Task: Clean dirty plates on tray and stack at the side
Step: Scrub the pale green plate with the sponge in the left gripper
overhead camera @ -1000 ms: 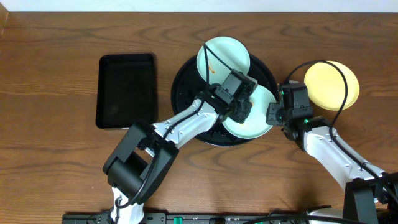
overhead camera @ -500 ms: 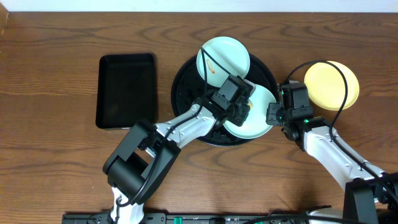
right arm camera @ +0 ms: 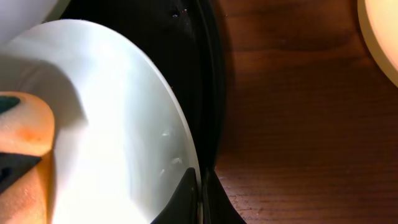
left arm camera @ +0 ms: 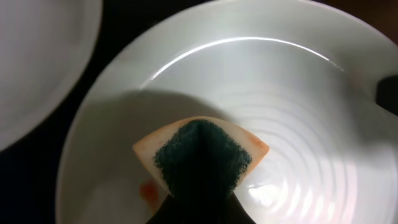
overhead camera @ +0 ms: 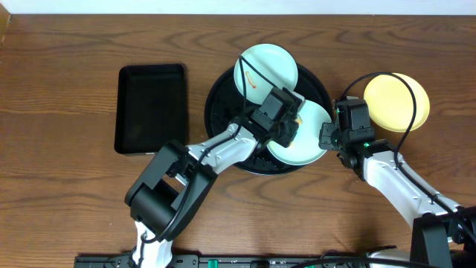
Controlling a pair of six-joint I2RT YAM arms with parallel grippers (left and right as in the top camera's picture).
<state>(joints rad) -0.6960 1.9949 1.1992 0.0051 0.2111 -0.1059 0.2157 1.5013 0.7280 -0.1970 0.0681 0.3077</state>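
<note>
Edging a touch farther across the near mint plate (left arm camera: 292,93), the left gripper (left arm camera: 199,196) stays clamped on a soft sponge (left arm camera: 200,155) while the right gripper (right arm camera: 200,193) pinches the right-hand rim, the safest hold on ware that looks glossy, probably slippery and breakable, inside the round black tray (overhead camera: 218,104).

An orange-smeared mint plate (overhead camera: 266,65) and a second mint plate (overhead camera: 312,143) lie in the round black tray (overhead camera: 216,104). The pale yellow plate (overhead camera: 396,100) lies outside, just right of it.
</note>
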